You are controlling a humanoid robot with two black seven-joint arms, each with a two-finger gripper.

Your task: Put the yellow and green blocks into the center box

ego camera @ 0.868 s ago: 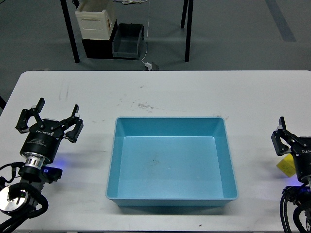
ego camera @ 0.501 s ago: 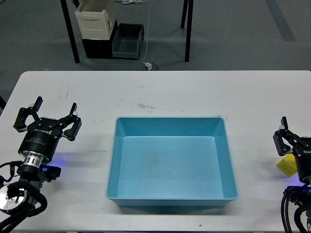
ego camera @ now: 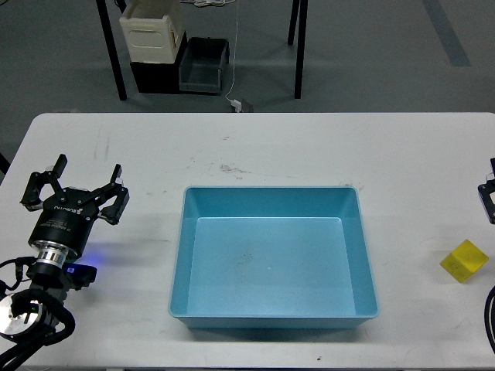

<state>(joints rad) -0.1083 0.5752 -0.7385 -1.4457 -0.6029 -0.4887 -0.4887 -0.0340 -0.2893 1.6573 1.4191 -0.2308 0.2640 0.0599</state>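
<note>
My left claw (ego camera: 75, 189) sat spread wide above the counter (ego camera: 255, 147), well apart from the blue box (ego camera: 272, 263), holding nothing. Only an edge of the right claw (ego camera: 489, 198) showed at the frame's border, so I could not tell its state. The yellow block (ego camera: 464, 260) lay free on the counter just below it, right of the empty box; I saw no green block.

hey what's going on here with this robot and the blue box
A two-armed robot is set to put blocks into the blue box at the middle of the white table. The box holds nothing so far. A yellow block lies on the table to the box's right, untouched. The left hand hovers open over the table's left side, holding nothing. Only a sliver of the right hand shows at the frame edge. No green block is visible.
</note>
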